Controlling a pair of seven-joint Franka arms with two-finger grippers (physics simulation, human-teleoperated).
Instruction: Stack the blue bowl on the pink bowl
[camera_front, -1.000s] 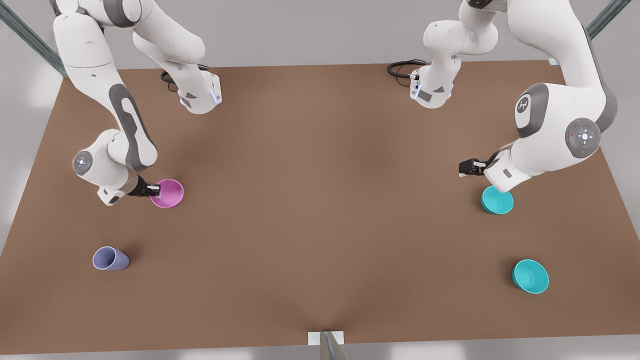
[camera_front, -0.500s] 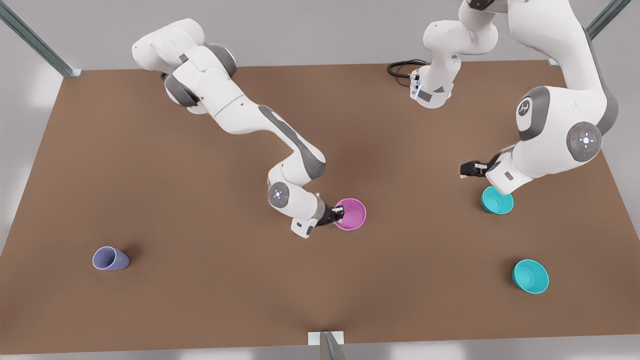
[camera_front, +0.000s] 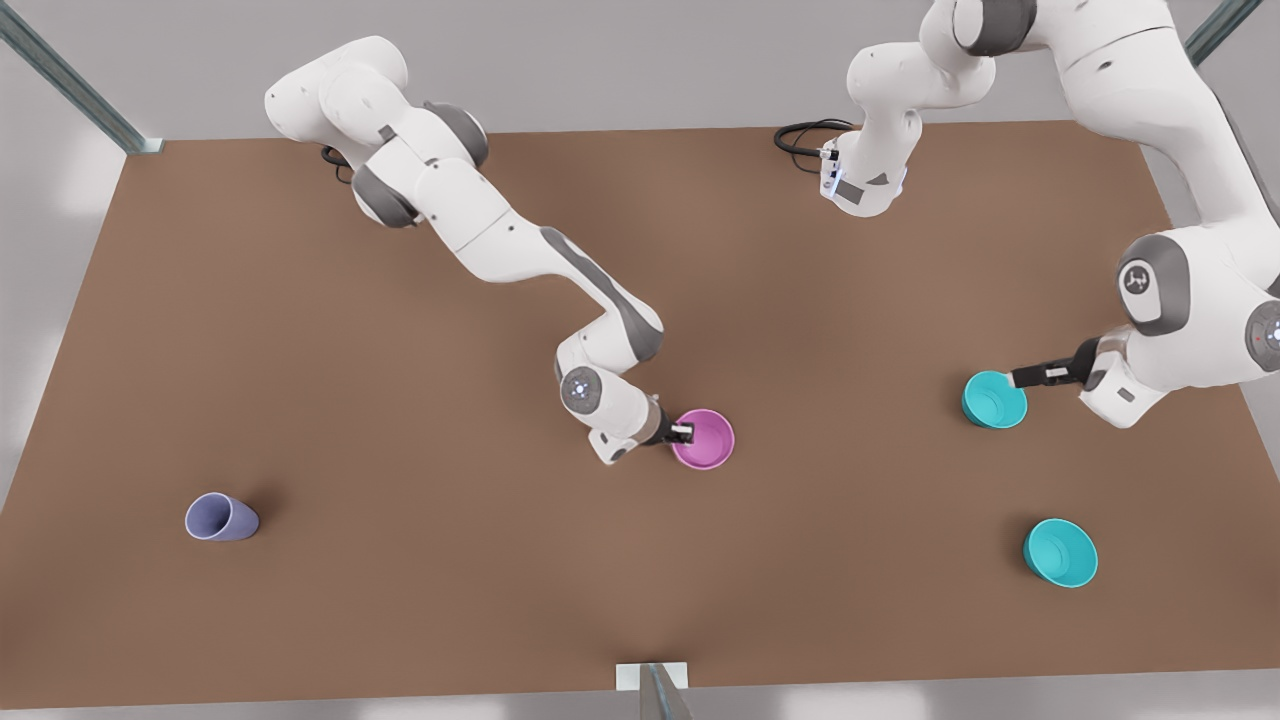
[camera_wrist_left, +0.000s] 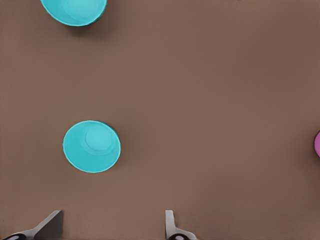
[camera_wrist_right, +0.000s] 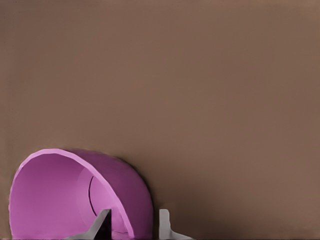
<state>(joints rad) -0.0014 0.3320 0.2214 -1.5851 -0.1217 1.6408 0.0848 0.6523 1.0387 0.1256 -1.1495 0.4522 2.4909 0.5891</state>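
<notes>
The pink bowl (camera_front: 708, 441) sits near the table's middle, with my right gripper (camera_front: 683, 432) open around its rim from the front view's left. The right wrist view shows the bowl wall (camera_wrist_right: 75, 195) loose between the fingers (camera_wrist_right: 100, 225). The blue bowl (camera_front: 994, 399) stands upright toward the front view's right. My left gripper (camera_front: 1025, 378) hovers just beside it on that side, open, with nothing between its fingertips (camera_wrist_left: 170, 225). In the left wrist view the blue bowl (camera_wrist_left: 91, 146) lies a little ahead of the gripper (camera_wrist_left: 110, 227), and a sliver of the pink bowl (camera_wrist_left: 317, 145) shows at the edge.
A slightly wider teal bowl (camera_front: 1060, 552) stands nearer the table's front edge at the right, cut off by the frame in the left wrist view (camera_wrist_left: 75, 10). A lavender tumbler (camera_front: 220, 517) lies at the front left. A black cable (camera_front: 805, 135) coils at the back edge.
My right gripper carried the pink bowl from the front view's left to the table's middle. My left arm swung to the right, so its gripper now points at the blue bowl from the right.
</notes>
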